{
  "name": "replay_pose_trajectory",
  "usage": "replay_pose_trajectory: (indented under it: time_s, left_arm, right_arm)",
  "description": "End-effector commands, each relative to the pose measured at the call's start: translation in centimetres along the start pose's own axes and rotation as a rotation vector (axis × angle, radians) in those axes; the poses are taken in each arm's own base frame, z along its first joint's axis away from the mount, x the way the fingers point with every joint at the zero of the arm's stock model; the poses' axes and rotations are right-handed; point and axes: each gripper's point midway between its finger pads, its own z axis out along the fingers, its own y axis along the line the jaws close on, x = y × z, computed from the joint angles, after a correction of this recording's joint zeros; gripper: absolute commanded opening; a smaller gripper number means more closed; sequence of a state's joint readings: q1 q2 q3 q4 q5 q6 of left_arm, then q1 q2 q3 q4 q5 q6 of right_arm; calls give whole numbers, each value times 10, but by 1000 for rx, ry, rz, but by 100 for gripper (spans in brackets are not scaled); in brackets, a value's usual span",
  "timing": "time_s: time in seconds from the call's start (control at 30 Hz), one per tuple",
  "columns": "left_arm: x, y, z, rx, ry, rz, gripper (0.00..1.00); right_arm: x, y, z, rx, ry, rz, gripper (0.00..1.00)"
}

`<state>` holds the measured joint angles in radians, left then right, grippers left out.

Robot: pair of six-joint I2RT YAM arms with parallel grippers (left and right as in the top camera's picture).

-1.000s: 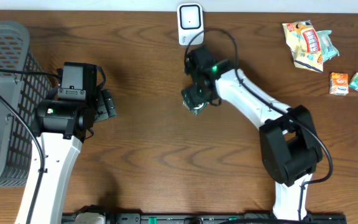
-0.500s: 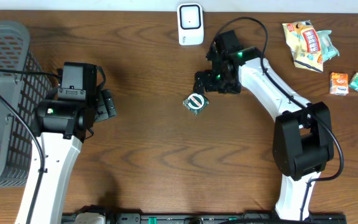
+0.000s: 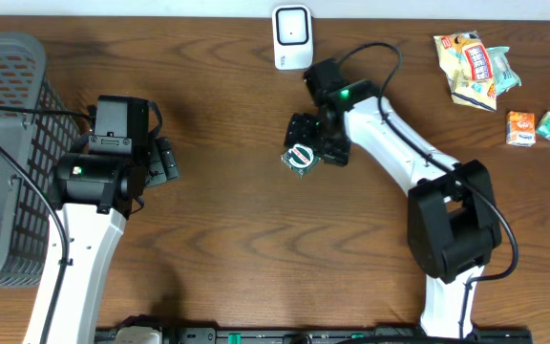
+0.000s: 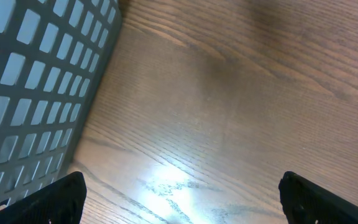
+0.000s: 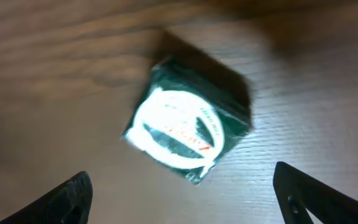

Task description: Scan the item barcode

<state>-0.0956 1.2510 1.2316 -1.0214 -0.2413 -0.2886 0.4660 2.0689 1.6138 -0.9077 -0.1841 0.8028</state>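
Right claw [image 3: 308,141], jaws spread wide and empty, points down just above small dark-green square packet with white round label [image 3: 300,158] lying on brown wooden bench [image 3: 237,239]; left claw [image 4: 182,186], likewise open, hovers near grey mesh basket [image 3: 8,86].

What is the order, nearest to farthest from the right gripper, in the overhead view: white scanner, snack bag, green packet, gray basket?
1. Green packet, close beside the right gripper.
2. White scanner, top edge, middle.
3. Snack bag, top right.
4. Gray basket, far left.
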Motion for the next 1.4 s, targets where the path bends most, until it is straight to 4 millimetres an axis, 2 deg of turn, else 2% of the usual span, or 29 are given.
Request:
replay_pose_trajectory:
  time_s: [0.0, 0.17, 0.4, 0.53, 0.63, 0.83, 0.93, 1.03, 1.1, 1.37]
  left_arm:
    - [-4, -1, -3, 1, -9, -6, 98]
    - [-4, -1, -3, 1, -9, -5, 98]
    - [-4, -1, -3, 1, -9, -6, 98]
    - [-4, -1, -3, 1, -9, -6, 98]
    - [-4, -1, -3, 1, -9, -6, 98]
    - [-4, -1, -3, 1, -9, -6, 98]
    - [-3, -1, -3, 1, -8, -6, 98]
    - [-4, -1, -3, 1, -9, -6, 98]
    - [-4, -1, -3, 1, -9, -6, 98]
    - [-4, -1, -3, 1, -9, -6, 98]
  right_arm:
    - [-8, -11, -1, 130, -161, 182, 99]
    - [-2, -8, 9, 171, -208, 243, 99]
    - [3, -12, 40, 208, -182, 242, 99]
    - [1, -13, 52, 211, -180, 238, 95]
    - [-1, -12, 54, 203, -184, 234, 88]
    - [0, -10, 54, 201, -186, 230, 90]
    - [0, -11, 54, 207, -179, 183, 81]
    - [3, -8, 55, 197, -155, 142, 76]
    - [7, -5, 56, 178, -126, 146, 65]
    - [15, -1, 57, 147, -70, 154, 61]
